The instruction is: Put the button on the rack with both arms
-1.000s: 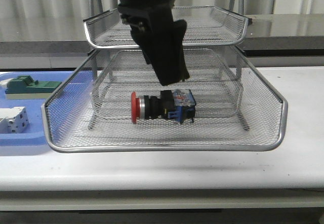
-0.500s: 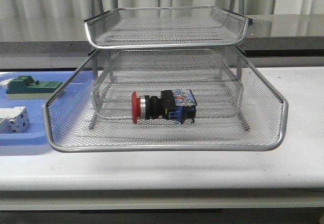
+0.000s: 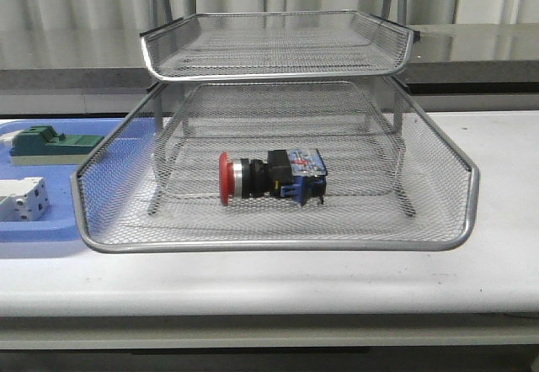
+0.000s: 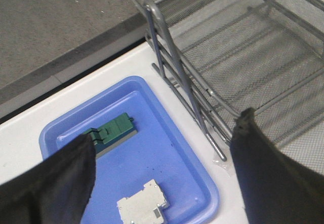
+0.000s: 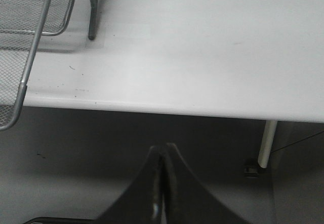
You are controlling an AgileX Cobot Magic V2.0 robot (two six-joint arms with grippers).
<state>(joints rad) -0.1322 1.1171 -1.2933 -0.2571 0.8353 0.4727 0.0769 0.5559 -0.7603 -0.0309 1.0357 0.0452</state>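
the button (image 3: 271,177) lies on its side in the pulled-out lower tray of the rack (image 3: 278,241), red cap toward the counter's left edge, touched by no tool. the rack stands mid-counter (image 3: 278,284). a blue tray (image 4: 177,153) beside it near the left edge holds a green block (image 4: 112,132) and a white-grey part (image 4: 143,206). the left tool (image 4: 162,178) hangs spread above that tray. the right tool (image 5: 162,176) is pressed together, empty, beyond the counter's edge.
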